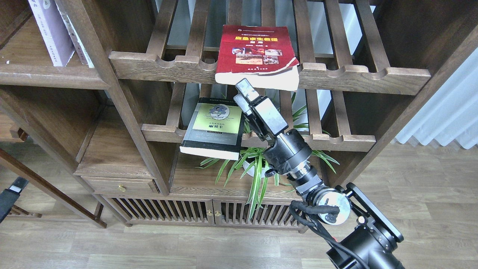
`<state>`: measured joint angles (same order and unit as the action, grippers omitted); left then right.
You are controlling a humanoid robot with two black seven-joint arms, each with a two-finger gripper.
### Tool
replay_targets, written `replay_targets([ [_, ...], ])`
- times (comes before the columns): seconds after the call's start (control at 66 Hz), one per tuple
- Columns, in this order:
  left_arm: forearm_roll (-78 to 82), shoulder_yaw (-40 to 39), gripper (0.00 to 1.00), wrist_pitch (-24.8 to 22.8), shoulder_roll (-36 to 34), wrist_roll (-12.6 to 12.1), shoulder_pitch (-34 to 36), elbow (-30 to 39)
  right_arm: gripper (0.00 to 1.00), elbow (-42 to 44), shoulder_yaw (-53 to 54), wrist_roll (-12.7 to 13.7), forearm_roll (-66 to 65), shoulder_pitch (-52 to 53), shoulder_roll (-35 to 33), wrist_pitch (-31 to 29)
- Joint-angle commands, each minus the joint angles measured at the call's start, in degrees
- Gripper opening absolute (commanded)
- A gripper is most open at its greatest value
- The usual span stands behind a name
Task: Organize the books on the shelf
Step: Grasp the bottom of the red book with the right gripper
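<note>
Dark brown wooden bookcase stands on pale plank flooring. Just above the right jaws, whose grip I cannot tell, the thick red book overhangs a scalloped slatted rack; the black-grey book lies left below them, and the lavender-white book stands upright on the plank shelf far left.

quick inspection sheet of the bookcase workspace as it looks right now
surface: plank shelf top left, two books upright on it
job's things: red book flat on upper slatted rack; black-grey book flat on lower rack; lavender book upright on plank shelf
clutter: spider plant under the racks
grippers: right pincer just under the red book's front edge, open or shut unclear; left pincer at the far left edge, over the floor
cables: black cable along right arm
surroundings: wood floor, white curtain
</note>
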<state>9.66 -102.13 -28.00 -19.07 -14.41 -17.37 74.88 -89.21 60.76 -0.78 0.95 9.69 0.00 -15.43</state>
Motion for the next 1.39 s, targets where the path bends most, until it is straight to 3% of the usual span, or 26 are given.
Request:
replay_targets([
  [0.0, 0.0, -0.1, 0.99, 0.0, 0.0, 0.0, 0.0, 0.0, 0.97, 0.0, 0.7, 0.0, 0.0, 0.2, 0.0, 1.3],
  [0.894, -0.2, -0.1, 0.99, 0.0, -0.1, 0.1, 0.2, -0.1, 0.97, 0.0, 5.3, 0.1, 0.3, 2.7, 0.0, 4.1],
  [1.379, -1.1, -0.1, 0.99, 0.0, -0.1, 0.1, 0.2, -0.2, 0.83, 0.0, 5.8, 0.1, 0.3, 2.2, 0.0, 4.0],
])
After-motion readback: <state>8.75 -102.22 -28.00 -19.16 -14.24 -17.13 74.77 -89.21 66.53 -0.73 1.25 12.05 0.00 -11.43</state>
